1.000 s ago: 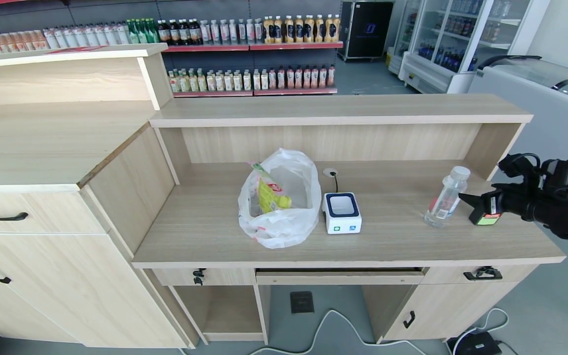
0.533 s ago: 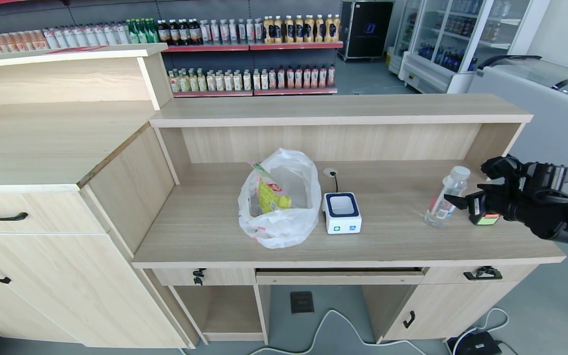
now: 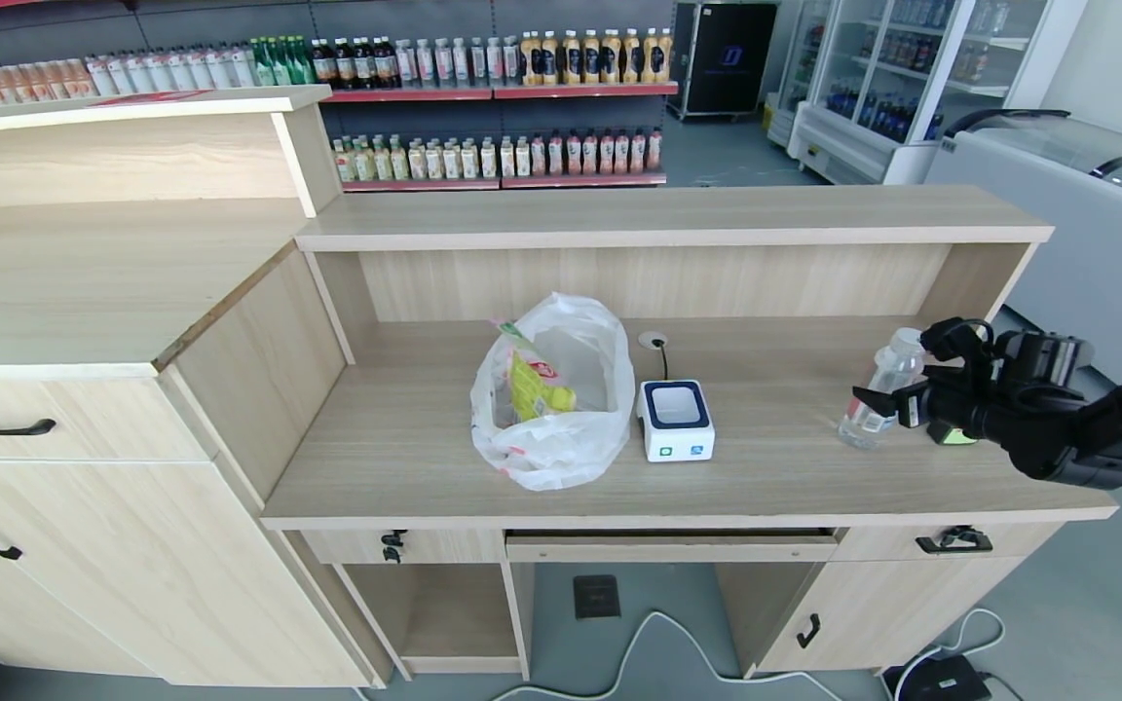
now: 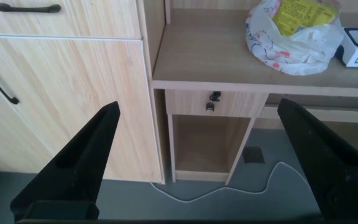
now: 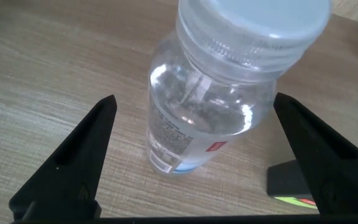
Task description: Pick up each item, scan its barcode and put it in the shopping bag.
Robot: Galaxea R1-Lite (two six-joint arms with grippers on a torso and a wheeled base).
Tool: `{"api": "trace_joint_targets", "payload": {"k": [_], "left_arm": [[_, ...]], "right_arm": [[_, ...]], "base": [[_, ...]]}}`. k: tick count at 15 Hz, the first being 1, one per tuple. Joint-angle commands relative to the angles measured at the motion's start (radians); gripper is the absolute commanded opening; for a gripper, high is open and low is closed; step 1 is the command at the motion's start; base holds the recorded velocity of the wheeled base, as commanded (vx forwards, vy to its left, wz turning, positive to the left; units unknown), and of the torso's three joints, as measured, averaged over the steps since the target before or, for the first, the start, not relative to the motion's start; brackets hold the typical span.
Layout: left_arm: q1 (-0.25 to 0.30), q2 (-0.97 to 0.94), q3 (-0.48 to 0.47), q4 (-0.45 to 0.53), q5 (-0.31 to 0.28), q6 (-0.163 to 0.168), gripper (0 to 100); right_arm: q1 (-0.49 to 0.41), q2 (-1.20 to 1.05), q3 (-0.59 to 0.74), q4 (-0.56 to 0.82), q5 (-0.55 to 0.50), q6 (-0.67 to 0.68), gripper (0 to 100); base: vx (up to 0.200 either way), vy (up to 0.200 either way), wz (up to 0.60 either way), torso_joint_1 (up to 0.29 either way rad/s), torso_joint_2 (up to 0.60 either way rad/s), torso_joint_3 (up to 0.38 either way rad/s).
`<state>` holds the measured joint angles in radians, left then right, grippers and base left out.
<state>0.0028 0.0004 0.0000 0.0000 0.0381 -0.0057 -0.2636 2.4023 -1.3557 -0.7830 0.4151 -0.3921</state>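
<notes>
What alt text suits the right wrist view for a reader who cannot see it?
A clear bottle with a pale cap stands upright on the wooden counter, framed between the two dark fingers of the open right hand, which are not touching it.

Shopping bag (image 3: 551,428) sits mid-counter (image 3: 775,477) with a packet (image 3: 537,385) inside; scanner (image 3: 676,419) just beside it to the right, cable hole (image 3: 652,340) behind the scanner. Bottle (image 3: 878,394) stands well apart near the counter's right end, between the spread fingers of the right gripper (image 5: 194,118), gaps on both sides.
</notes>
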Motion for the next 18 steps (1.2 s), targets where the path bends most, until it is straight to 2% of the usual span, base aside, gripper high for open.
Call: {"api": "trace_joint_targets", "payload": {"k": [1, 16, 17, 18], "left_arm": [[0.000, 0.000, 0.000, 0.000, 0.000, 0.000, 100], [0.000, 0.000, 0.000, 0.000, 0.000, 0.000, 100], [0.000, 0.000, 0.000, 0.000, 0.000, 0.000, 100], [0.000, 0.000, 0.000, 0.000, 0.000, 0.000, 100]], "right_arm": [[0.006, 0.029, -0.011, -0.004, 0.001, -0.001, 100], [0.057, 0.139, -0.160, -0.005, 0.025, 0.010, 100], [0.057, 0.141, -0.155, -0.021, 0.025, 0.010, 0], [0.057, 0.141, -0.152, -0.028, 0.025, 0.012, 0]], "base": [[0.000, 0.000, 0.00, 0.000, 0.00, 0.000], [0.000, 0.000, 0.00, 0.000, 0.00, 0.000], [0.000, 0.000, 0.00, 0.000, 0.00, 0.000], [0.000, 0.000, 0.00, 0.000, 0.00, 0.000]]}}
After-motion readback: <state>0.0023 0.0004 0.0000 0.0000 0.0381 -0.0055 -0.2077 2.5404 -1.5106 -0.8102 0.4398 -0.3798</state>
